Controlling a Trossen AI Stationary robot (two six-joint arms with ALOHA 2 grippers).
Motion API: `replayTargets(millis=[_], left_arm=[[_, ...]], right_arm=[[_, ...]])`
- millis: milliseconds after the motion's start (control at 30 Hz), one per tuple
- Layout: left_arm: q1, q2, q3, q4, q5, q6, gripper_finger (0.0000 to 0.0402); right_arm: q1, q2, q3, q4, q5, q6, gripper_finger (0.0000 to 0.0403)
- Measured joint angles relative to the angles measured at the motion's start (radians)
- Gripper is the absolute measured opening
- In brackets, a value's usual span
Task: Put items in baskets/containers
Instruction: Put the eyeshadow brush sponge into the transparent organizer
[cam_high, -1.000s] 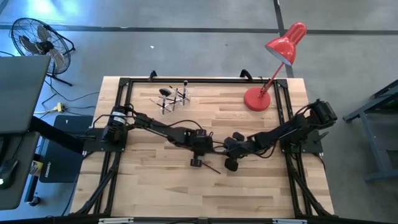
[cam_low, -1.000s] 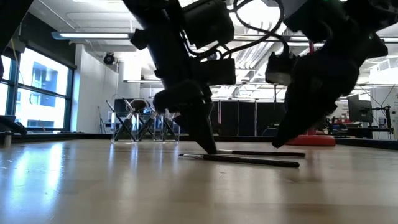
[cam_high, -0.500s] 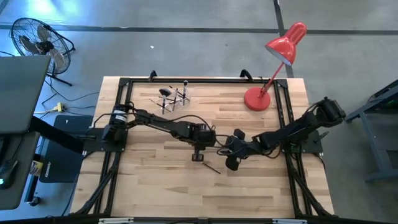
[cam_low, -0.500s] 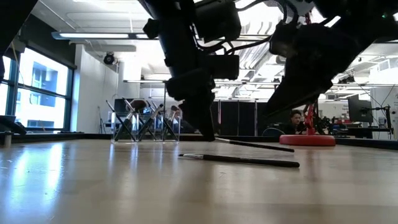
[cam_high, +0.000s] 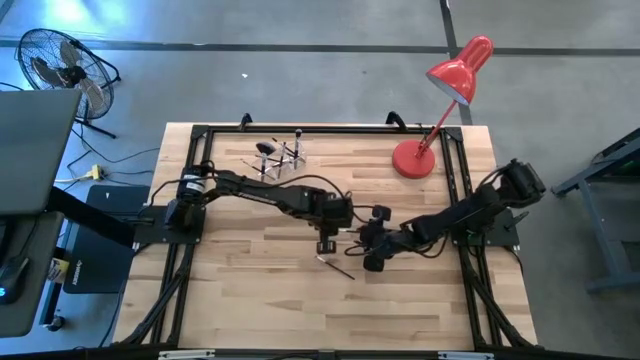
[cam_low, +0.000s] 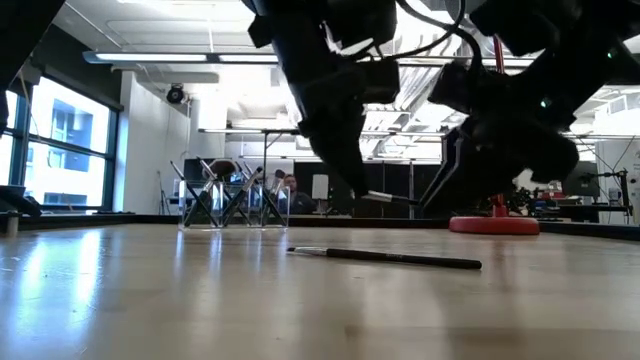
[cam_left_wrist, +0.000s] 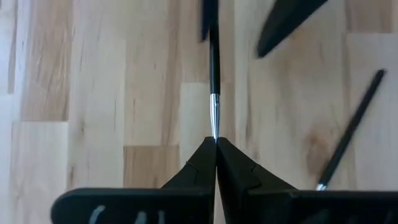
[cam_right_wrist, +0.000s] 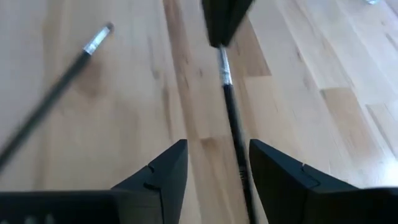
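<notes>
Left claw (cam_left_wrist: 216, 142) at frame centre pinched a makeup brush (cam_left_wrist: 214, 93) by its tip above the worktop (cam_high: 250, 290), right claw (cam_right_wrist: 214, 163) spread around its handle, second brush (cam_low: 385, 258) lying below, clear holder (cam_high: 281, 157) upper left.

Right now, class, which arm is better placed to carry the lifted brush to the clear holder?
The left. Its gripper is shut on the lifted brush; the right gripper stands open around the handle, and the clear holder lies on the left arm's side.
</notes>
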Motion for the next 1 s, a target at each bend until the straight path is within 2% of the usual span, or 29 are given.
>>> replayTargets(millis=[233,467,600,767,900,1000], left_arm=[[0.004,-0.001,0.035,-0.023,0.035,0.003,0.0],[0.005,-0.002,0.068,-0.039,0.06,-0.029,0.0],[0.006,-0.002,0.084,-0.045,0.06,-0.045,0.0],[0.006,-0.002,0.086,-0.07,0.062,-0.045,0.0],[0.007,-0.002,0.086,-0.07,0.056,-0.052,0.0],[0.01,-0.002,0.086,-0.066,0.056,-0.07,0.0]], right_arm=[[-0.002,0.014,0.002,-0.009,0.104,-0.097,0.0171],[-0.02,0.013,0.002,-0.016,0.057,-0.133,0.0161],[-0.019,0.013,0.032,-0.046,0.072,-0.193,0.0131],[-0.025,0.012,0.102,-0.113,0.094,-0.242,0.0071],[-0.049,0.012,0.146,-0.205,0.022,-0.245,0.0016],[-0.063,0.012,0.164,-0.262,-0.015,-0.232,0.0013]])
